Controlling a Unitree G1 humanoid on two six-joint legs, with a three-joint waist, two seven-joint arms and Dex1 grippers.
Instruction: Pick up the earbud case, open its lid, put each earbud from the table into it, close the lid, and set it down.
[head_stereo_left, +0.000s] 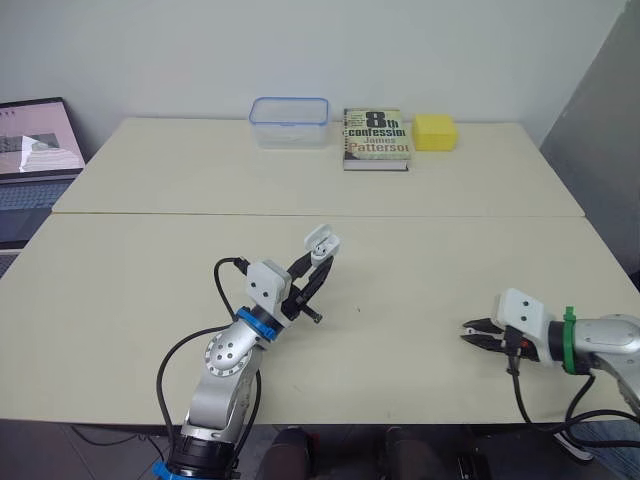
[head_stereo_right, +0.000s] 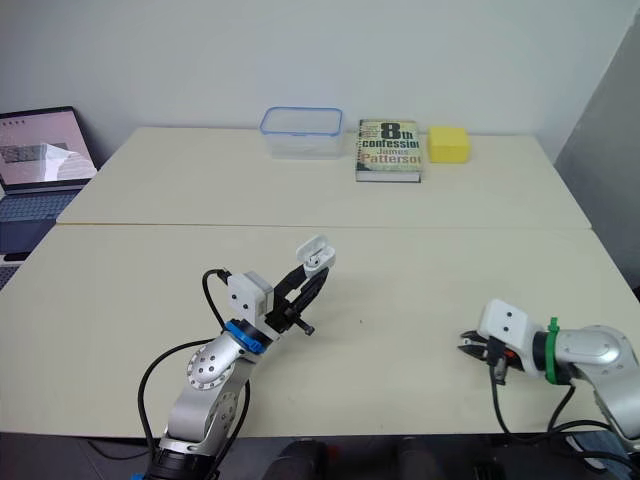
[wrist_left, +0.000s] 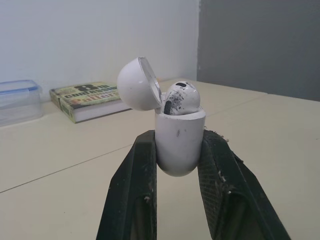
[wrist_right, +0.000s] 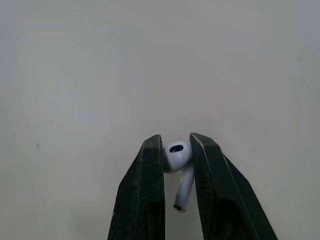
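Squeezing a small white plastic earbud case (wrist_left: 179, 150) between the two black fingers of the left gripper (head_stereo_left: 318, 262), low on its round body. Holding it upright, up off the cream table (head_stereo_left: 430, 250), well in front of the paperback book (head_stereo_left: 376, 138). Keeping its round lid (wrist_left: 137, 85) flipped open, with one scuffed white earbud (wrist_left: 181, 98) sitting in the top. Pinching a second white earbud (wrist_right: 177, 156) by its head in the right gripper (head_stereo_left: 470, 330), fingers nearly together, stem lying between them, over the table, far in front of the book and off to its right.
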